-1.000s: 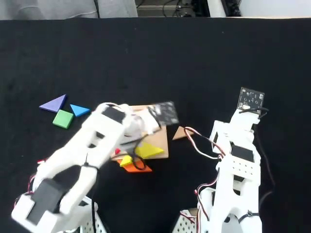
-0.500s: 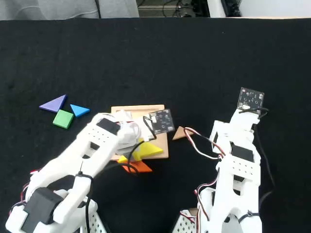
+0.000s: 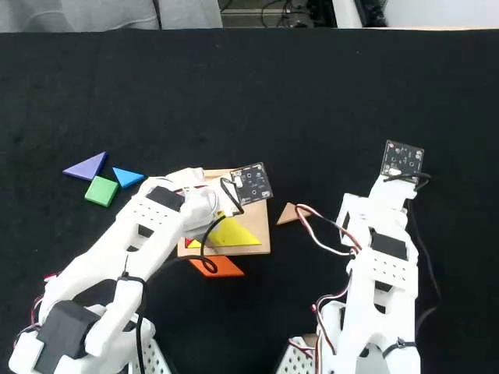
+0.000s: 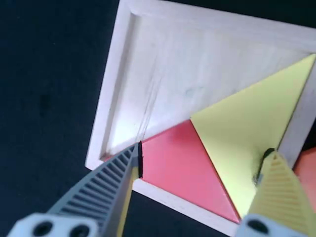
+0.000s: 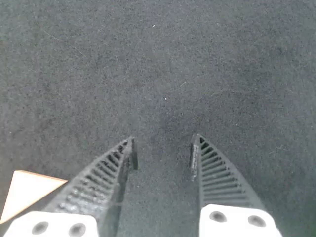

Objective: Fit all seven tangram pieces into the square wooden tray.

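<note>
Here, my left fingers (image 4: 203, 154) hang spread wide over the square wooden tray (image 4: 114, 94), mid-frame. My right fingers (image 5: 163, 143), partly open, hover over bare surface (image 5: 197, 59). Two pieces lie in the tray: a red triangle (image 4: 177, 160) and a yellow triangle (image 4: 247, 133). Five remain outside, I judge: orange piece (image 3: 220, 267) below the tray, tan triangle (image 3: 288, 212) right, and purple triangle (image 3: 86, 166), blue triangle (image 3: 127, 177) and green square (image 3: 101, 191) far left.

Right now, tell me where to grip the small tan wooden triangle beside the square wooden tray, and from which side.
Come straight down from above, likely with the right end effector, open and nearest. The small tan wooden triangle lies flat on the black cloth, so only its thin edges can be pinched, across the middle.
</note>
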`<state>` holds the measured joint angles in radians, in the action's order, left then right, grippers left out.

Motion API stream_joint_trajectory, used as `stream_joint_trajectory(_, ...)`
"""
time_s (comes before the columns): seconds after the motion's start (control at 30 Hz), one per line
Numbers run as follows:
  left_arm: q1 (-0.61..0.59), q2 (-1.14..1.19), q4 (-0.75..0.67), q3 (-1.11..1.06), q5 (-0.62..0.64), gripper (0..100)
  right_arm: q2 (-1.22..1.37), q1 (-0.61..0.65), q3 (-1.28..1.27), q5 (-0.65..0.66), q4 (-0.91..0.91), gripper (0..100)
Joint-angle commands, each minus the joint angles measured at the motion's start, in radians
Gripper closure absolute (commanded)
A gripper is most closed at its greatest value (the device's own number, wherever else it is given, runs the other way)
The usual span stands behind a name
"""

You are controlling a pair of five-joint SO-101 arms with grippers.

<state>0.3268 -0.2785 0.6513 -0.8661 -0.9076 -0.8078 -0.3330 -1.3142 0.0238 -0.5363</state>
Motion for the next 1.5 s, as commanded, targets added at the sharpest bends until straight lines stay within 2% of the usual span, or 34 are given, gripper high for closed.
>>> stream_joint_trajectory(0.0,0.012,0.012,0.006,0.022,0.072,63,-0.022,0.011,0.039,-0.005,0.017,81.1)
stream_joint_trajectory(0.1,0.024,-0.075,0.175,0.087,0.123,63,-0.022,0.011,0.039,-0.005,0.017,81.1)
stream_joint_trajectory(0.23,0.008,-0.321,0.385,0.151,0.242,63,-0.022,0.011,0.039,-0.005,0.017,81.1)
stream_joint_trajectory(0.4,-0.088,-0.631,0.425,-0.027,0.376,63,-0.021,0.048,0.039,0.002,0.011,81.1)
stream_joint_trajectory(0.5,-0.188,-0.787,0.425,-0.189,0.433,63,-0.021,0.106,0.018,0.095,0.009,81.1)
stream_joint_trajectory(0.63,-0.400,-0.948,0.423,-0.323,0.525,63,-0.025,0.235,-0.004,0.209,-0.023,81.1)
stream_joint_trajectory(0.8,-0.667,-1.080,0.425,-0.443,0.647,63,-0.027,0.265,0.041,0.241,-0.117,80.8)
stream_joint_trajectory(0.9,-0.759,-1.123,0.423,-0.535,0.661,63,-0.027,0.292,0.054,0.269,-0.155,81.0)
stream_joint_trajectory(0.97,-0.776,-1.146,0.400,-0.608,0.661,63,-0.027,0.356,0.082,0.373,-0.221,81.1)
stream_joint_trajectory(1.07,-0.788,-1.186,0.299,-0.716,0.655,63,-0.027,0.520,0.133,0.549,-0.353,81.1)
stream_joint_trajectory(1.13,-0.800,-1.217,0.316,-0.720,0.655,63,-0.027,0.647,0.168,0.632,-0.442,81.2)
stream_joint_trajectory(1.33,-0.812,-1.320,0.390,-0.742,0.654,63,-0.027,0.931,0.283,0.655,-0.666,83.9)
stream_joint_trajectory(1.47,-0.911,-1.404,0.397,-0.773,0.652,63,-0.025,1.068,0.311,0.661,-0.721,90.0)
